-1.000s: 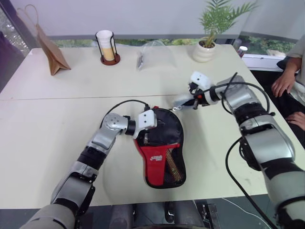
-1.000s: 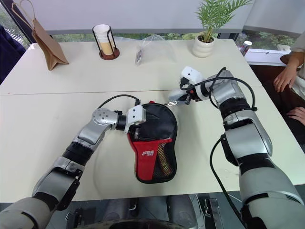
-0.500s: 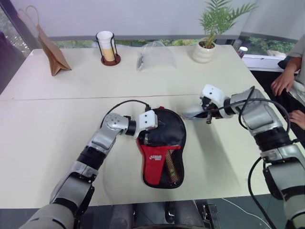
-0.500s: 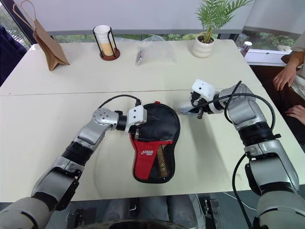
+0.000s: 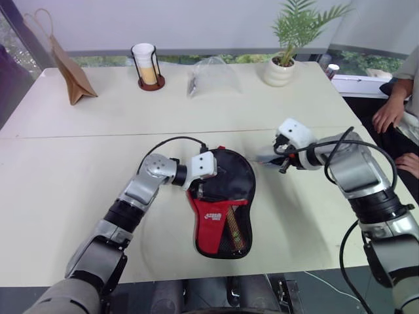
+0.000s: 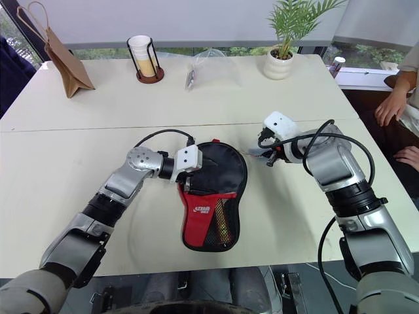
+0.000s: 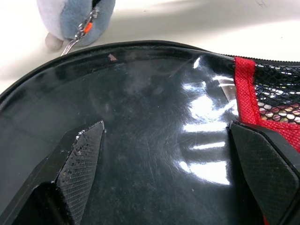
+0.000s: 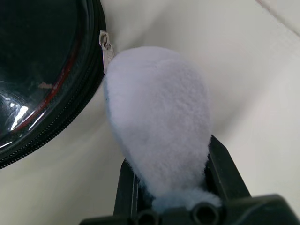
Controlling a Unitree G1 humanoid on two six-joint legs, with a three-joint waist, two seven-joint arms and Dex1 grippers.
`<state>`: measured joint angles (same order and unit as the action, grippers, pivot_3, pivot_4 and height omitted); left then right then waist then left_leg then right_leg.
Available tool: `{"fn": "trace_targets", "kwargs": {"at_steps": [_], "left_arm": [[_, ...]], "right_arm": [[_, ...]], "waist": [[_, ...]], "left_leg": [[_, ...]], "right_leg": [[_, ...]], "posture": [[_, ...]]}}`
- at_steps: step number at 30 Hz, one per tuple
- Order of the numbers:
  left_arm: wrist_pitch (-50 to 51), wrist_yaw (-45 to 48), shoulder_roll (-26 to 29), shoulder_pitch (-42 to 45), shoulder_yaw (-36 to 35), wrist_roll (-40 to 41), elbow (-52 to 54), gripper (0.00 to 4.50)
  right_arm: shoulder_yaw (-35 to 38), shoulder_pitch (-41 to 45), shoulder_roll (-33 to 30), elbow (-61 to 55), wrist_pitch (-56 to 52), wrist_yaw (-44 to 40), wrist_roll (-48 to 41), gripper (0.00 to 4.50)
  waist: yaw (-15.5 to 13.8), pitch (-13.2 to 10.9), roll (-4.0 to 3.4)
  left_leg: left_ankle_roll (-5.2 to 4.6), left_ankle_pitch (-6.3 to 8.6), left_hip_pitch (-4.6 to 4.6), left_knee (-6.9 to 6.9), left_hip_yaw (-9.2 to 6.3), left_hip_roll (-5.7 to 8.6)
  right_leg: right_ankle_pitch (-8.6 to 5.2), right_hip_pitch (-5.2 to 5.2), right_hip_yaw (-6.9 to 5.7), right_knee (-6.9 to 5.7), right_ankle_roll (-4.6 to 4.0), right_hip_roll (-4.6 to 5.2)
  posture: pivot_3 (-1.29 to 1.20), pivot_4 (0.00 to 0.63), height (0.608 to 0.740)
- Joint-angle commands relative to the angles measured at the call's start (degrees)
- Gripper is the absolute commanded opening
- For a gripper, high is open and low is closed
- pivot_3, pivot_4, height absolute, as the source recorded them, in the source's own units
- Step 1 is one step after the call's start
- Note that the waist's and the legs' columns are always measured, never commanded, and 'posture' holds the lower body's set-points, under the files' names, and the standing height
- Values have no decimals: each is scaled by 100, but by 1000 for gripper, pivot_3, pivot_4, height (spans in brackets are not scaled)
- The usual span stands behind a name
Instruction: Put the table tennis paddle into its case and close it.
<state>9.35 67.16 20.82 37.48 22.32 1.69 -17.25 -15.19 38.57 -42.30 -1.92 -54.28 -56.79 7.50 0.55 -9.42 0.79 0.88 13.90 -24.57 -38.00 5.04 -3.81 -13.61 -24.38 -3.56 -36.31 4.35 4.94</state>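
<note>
Your right gripper, clamped on the grey fuzzy zip-pull pouch, has drawn back toward you along the right edge of the paddle-shaped black fabric case with red lower panel, but the zip still has much of the rim to go. The case lies near the table's middle. The tan-handled paddle shows inside through the mesh pocket. Your left gripper stands wide open, pressing on the glossy black top.
</note>
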Motion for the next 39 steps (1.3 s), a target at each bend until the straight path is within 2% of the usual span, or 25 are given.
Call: {"fn": "trace_targets", "kwargs": {"at_steps": [1, 20, 26, 39], "left_arm": [[306, 83, 190, -208, 563, -569, -378, 4480], [406, -51, 156, -233, 634, -561, -432, 4480], [444, -81, 169, -287, 641, -553, -354, 4480], [575, -111, 192, -420, 670, -529, -167, 4480]], "right_arm": [[179, -81, -174, -358, -444, 136, -128, 62], [377, -888, -1338, -1911, -1005, 65, -1196, 62], [490, -1342, -1821, -2562, -933, -150, -1658, 62], [632, -2029, -2317, -3364, -571, -362, -2388, 62]], "waist": [[-3, 2, 0], [-14, 29, -10], [-18, 32, -10], [-24, 37, -8]], "left_leg": [[0, 0, 5, 0, 0, 0], [-1, 1, 10, 0, -9, 1], [-1, 2, 11, 0, -14, 1], [-5, 5, 11, 1, -28, 2]], "right_leg": [[0, 4, 0, 0, 0, 0], [-5, 14, 0, 7, -7, 2], [-6, 17, 0, 13, -8, 3], [-8, 20, 0, 22, -8, 4]], "posture": [[0, 150, 740], [0, 150, 740], [0, 150, 740], [0, 150, 740]]}}
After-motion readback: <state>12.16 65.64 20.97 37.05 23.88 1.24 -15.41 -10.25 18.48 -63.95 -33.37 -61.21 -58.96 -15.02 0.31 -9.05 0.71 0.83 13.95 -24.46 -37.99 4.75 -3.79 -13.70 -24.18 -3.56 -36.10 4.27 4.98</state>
